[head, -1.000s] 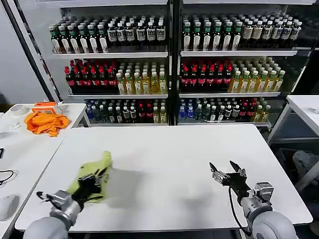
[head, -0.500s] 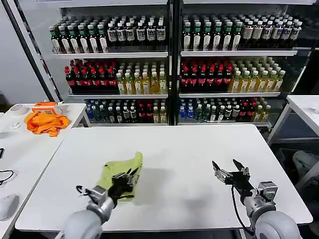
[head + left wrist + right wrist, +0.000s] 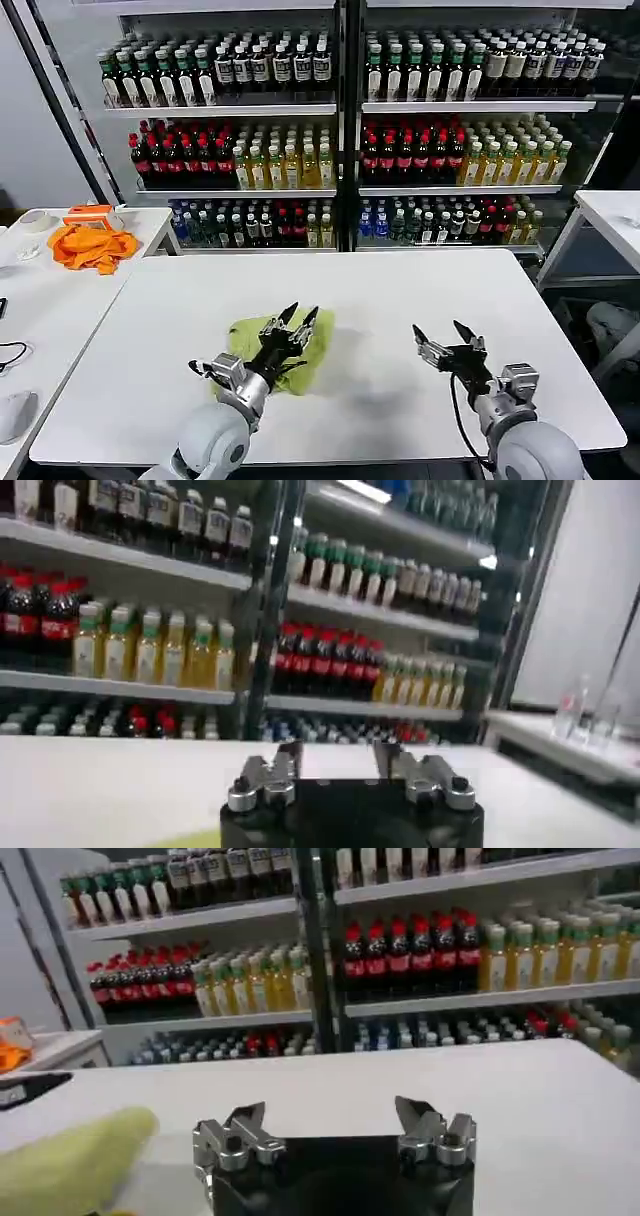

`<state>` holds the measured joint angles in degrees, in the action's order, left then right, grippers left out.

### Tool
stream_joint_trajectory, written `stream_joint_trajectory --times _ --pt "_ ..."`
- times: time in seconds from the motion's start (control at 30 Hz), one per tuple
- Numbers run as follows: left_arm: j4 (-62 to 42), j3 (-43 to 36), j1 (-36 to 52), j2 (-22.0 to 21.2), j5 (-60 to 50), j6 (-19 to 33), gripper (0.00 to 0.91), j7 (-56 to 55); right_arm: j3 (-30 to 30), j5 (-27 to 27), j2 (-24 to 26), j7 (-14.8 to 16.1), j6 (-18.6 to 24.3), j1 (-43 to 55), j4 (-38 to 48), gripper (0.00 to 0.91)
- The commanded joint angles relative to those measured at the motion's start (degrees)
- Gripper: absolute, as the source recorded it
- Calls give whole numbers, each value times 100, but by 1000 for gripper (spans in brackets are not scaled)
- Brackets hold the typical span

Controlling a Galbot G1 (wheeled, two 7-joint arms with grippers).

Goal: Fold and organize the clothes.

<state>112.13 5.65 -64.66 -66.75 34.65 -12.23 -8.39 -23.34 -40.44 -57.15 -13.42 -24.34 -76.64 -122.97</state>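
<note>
The clothes, a lime T-shirt (image 3: 262,345), lie folded fairly flat on the white table (image 3: 400,285), left of its middle and near the front. My left gripper (image 3: 299,315) is open at the shirt's far right edge, fingers pointing up and away with nothing between them (image 3: 338,752). A sliver of the lime T-shirt (image 3: 190,841) shows beside the left gripper's body. My right gripper (image 3: 440,332) hovers open and empty over bare table to the right of the shirt. In the right wrist view the right gripper (image 3: 330,1110) faces the shelves, with the T-shirt (image 3: 70,1163) off to one side.
Shelves of bottles (image 3: 340,130) stand behind the table's far edge. A side table on the left carries an orange cloth (image 3: 93,246) and a cable (image 3: 12,352). Another white table (image 3: 615,215) stands at the right. Bare tabletop stretches behind and right of the shirt.
The left gripper carried the shirt from the table's left edge toward the middle, then opened above it. The right gripper shifted slightly left.
</note>
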Motion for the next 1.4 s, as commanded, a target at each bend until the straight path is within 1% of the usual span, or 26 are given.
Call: stream_joint_trajectory --times 0.03,0.07,0.17,0.3,0.43,0.5,0.63,0.7,0.77,0.8,0.83,0.87,1.03,1.4 --pt "962 1137 -1167 -120 470 580 907 -352 1439 -7 -475 -48 -36 1028 551 907" --pt "1068 1466 -1408 -112 493 576 907 -405 1624 -58 -592 -79 -60 1176 709 907" --pt "1221 2005 -1913 -144 374 604 907 -460 2106 -248 -833 -165 -106 1454 1048 907" --pt "1294 2405 -2294 -298 380 595 907 -576 2540 -663 -1091 -316 -157 1671 1420 907" --pt "1343 2520 -2456 -440 375 596 907 -593 2832 -1140 -1476 -553 -186 1869 1753 907" --pt "1385 2515 -2470 -492 366 590 907 -592 2910 -1221 -1583 -670 -181 1924 1864 907" --pt "1441 2492 -2465 -563 318 582 907 -590 3007 -1256 -1711 -749 -145 1958 1936 907" --pt "1446 2482 -2473 -574 301 579 907 -587 3034 -1223 -1724 -842 -123 1966 1951 907" --pt "1437 2470 -2481 -580 284 577 907 -585 3063 -1183 -1739 -967 -38 1987 2002 595" --pt "1435 2469 -2484 -588 281 575 907 -585 3067 -1177 -1743 -995 -8 1987 2010 272" --pt "1437 2468 -2488 -591 279 573 907 -585 3045 -1178 -1747 -1077 66 1985 2005 20" --pt "1444 2467 -2490 -591 280 569 907 -584 3030 -1176 -1744 -1112 88 1981 1999 0" --pt "1440 2440 -2480 -579 281 551 907 -582 2958 -1167 -1685 -1231 204 1948 1940 0" --pt "1387 2391 -2436 -570 302 524 907 -574 2726 -1088 -1547 -1314 250 1926 1892 0"
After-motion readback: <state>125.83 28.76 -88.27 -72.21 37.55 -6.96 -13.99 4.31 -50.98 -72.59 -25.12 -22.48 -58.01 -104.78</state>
